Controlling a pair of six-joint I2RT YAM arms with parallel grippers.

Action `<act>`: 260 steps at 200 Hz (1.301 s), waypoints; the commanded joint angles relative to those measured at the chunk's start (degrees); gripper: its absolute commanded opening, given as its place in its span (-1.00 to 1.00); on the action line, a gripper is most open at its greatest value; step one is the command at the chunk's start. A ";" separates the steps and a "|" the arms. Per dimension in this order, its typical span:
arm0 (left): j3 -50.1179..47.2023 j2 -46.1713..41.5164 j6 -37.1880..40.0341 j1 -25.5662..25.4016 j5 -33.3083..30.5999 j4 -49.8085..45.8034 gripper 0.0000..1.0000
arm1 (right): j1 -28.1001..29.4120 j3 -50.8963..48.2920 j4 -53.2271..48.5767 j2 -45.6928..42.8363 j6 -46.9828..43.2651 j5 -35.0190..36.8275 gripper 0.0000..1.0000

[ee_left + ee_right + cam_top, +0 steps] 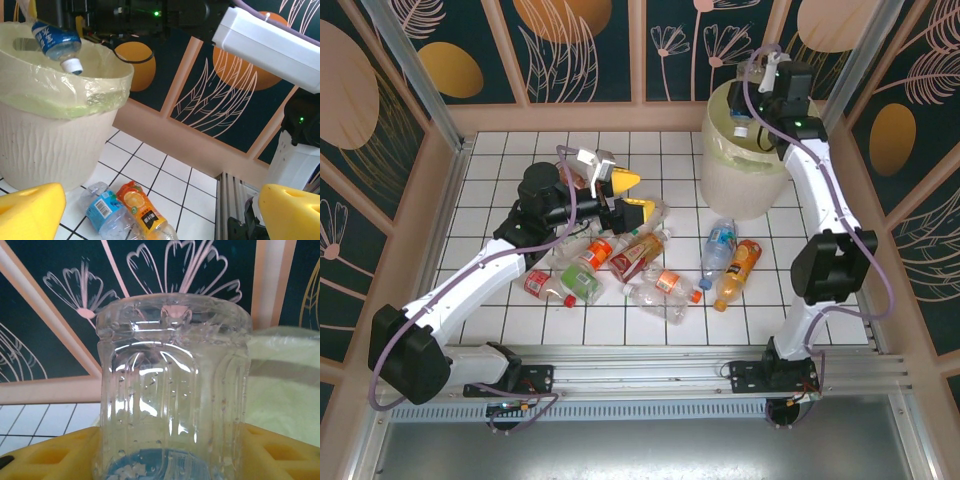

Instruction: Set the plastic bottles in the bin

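The right claw [752, 118] grips a clear plastic bottle with a blue label [54, 40], held cap-down just over the mouth of the large round cream plastic bin [745, 190]. Its arm stretches far forward. The left claw [628, 196] stands wide and empty over the scattered plastic bottles [640, 262] lying on the white tiled tabletop [500, 160], with its arm bent at the elbow.

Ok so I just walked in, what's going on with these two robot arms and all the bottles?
The right gripper holds a clear blue-label bottle, cap down, over the open top of the cream bin, not yet dropped. The left gripper is wide open and empty beside the pile of bottles lying on the tiled table.
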 commanded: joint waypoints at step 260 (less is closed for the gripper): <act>0.61 -1.83 1.64 -0.29 1.69 -1.88 0.97 | -4.48 14.64 -23.73 18.32 8.02 -5.43 0.28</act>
